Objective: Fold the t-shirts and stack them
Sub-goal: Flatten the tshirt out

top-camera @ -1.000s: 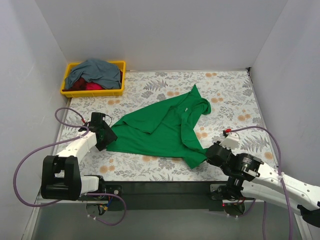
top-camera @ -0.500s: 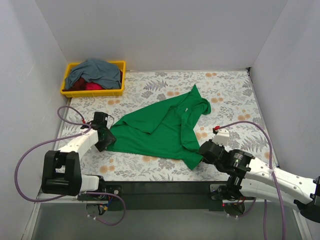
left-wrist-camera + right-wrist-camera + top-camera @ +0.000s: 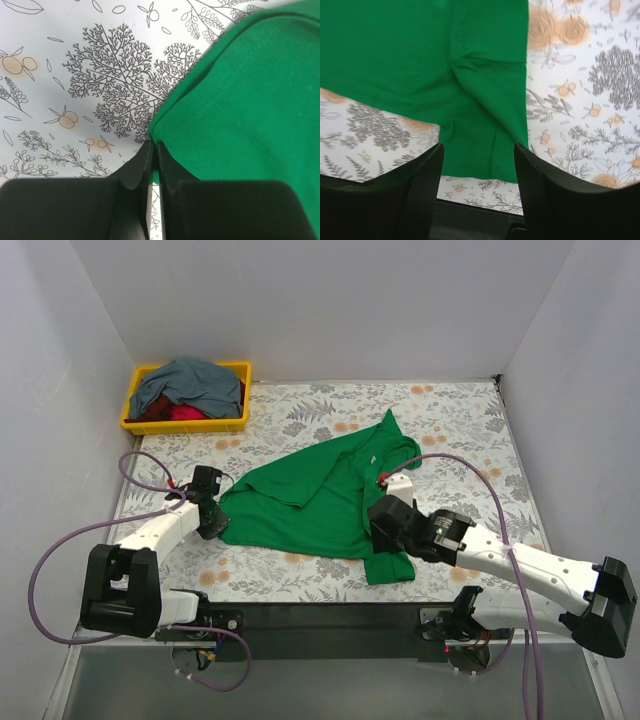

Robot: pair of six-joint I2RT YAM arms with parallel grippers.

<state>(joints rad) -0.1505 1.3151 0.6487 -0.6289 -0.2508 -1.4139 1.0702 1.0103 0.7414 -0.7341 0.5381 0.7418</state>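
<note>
Green shirt [image 3: 320,505] is lying crumpled at the middle of the table [image 3: 450,420], long axis running lower left to upper right. Left pincer [image 3: 154,147] is clamping its left hem corner. Right pincer [image 3: 477,147] is hovering spread wide over the lower-right hem, the nearer arm for that end.

My left arm [image 3: 160,529] and right arm [image 3: 530,566] are white shells with black joints, each trailing a looping purple cable [image 3: 31,592]. My fingers [image 3: 416,196] are matte black, finely textured.
</note>
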